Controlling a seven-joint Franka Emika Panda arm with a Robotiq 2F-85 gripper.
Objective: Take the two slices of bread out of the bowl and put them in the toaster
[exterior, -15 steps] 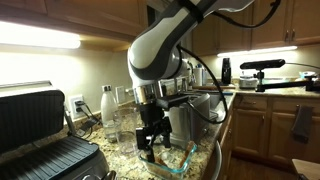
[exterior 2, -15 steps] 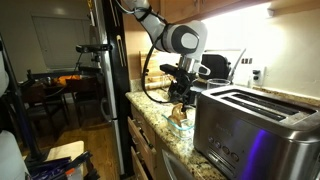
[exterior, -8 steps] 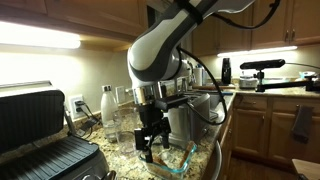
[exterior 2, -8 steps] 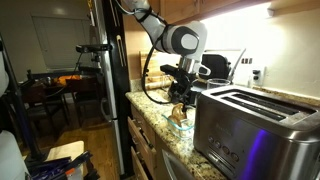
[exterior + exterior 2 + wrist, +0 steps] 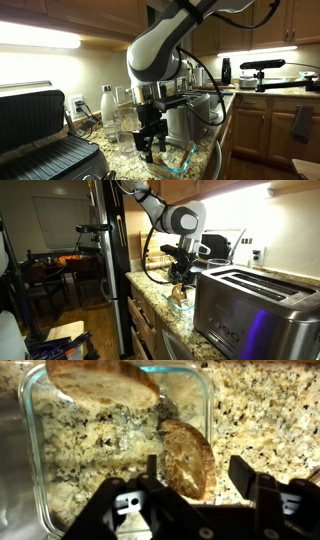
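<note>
Glass bowl (image 5: 207, 410) on speckled granite counter (image 5: 270, 410); holds two bread slices: upper slice (image 5: 100, 382) at rim, lower slice (image 5: 188, 457) between gripper (image 5: 195, 478) jaws, spread wide, ungrasped. Steel toaster (image 5: 255, 305) stands nearby on same counter.

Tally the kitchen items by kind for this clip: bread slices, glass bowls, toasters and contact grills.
Bread slices: 2, both in the bowl
Glass bowl: 1
Toaster: 1
Contact grill: 1
Total: 5
</note>
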